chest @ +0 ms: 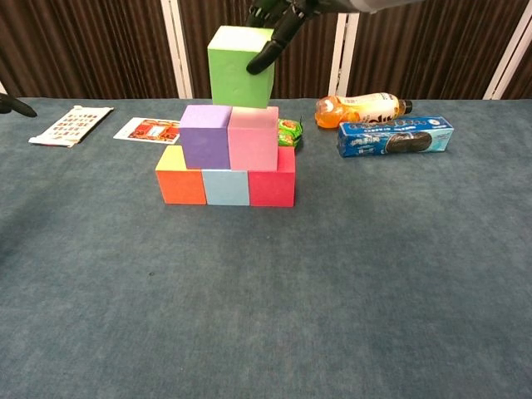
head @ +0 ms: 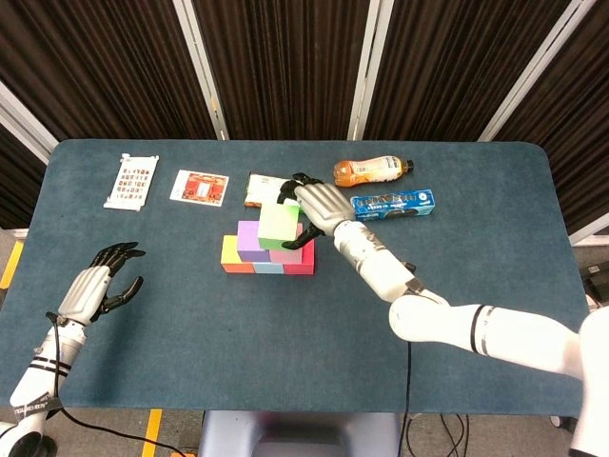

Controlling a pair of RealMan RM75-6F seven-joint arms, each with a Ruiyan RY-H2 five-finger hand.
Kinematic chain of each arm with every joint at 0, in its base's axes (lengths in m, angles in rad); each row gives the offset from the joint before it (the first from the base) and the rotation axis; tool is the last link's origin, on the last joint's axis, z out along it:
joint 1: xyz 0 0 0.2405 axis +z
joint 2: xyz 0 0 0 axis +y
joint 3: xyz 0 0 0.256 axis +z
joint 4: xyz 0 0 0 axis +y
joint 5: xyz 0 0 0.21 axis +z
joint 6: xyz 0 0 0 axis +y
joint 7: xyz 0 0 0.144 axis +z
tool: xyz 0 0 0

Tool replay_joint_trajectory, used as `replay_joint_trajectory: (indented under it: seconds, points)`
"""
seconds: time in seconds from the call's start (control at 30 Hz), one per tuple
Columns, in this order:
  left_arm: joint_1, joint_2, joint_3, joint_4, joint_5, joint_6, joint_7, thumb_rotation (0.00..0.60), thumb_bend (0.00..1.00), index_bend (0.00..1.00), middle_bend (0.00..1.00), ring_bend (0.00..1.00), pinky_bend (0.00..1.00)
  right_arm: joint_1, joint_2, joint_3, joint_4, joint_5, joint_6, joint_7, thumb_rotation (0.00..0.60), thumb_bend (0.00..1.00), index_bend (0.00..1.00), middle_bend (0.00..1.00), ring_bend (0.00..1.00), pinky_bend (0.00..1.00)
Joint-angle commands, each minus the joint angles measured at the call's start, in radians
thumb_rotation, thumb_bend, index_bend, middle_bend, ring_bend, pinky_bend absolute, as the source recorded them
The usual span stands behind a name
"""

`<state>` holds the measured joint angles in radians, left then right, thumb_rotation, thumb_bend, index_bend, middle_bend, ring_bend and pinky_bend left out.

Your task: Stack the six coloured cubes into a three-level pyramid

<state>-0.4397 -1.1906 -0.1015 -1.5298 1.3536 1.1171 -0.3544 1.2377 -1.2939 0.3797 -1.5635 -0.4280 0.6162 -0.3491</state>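
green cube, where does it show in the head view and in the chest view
Head view: the green cube sits just left of centre, over the purple cube, held by the right hand.
Chest view: the green cube is near the top, left of centre, above the purple cube and pink cube, fingers on its right side.
Shared landmark: the orange bottle, to the cube's right in both.
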Motion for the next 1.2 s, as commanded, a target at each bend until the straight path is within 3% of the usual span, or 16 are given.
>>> replay_joint_trajectory:
  seconds: [0.03,0.3,0.6,1.2]
  points:
    - [0.007,-0.001,0.002,0.005,0.007,0.008,-0.007,0.053,0.32,0.19,0.07,0.00,0.04,0.043,-0.037,-0.027,0.066,0.017,-0.046,0.029,0.600,0.33,0.48,0.26,0.12,0.22]
    - [0.019,-0.006,0.003,0.012,0.022,0.022,-0.021,0.053,0.32,0.19,0.07,0.00,0.04,0.102,-0.073,-0.066,0.166,0.013,-0.103,0.072,0.600,0.33,0.45,0.26,0.11,0.21]
    - [0.024,-0.007,0.003,0.011,0.026,0.021,-0.019,0.052,0.32,0.19,0.07,0.00,0.04,0.129,-0.086,-0.100,0.209,-0.007,-0.117,0.117,0.600,0.33,0.43,0.25,0.11,0.20]
    - [0.027,-0.009,0.003,0.015,0.031,0.013,-0.027,0.054,0.32,0.18,0.06,0.00,0.04,0.145,-0.073,-0.139,0.200,-0.039,-0.115,0.176,0.600,0.33,0.41,0.25,0.10,0.19]
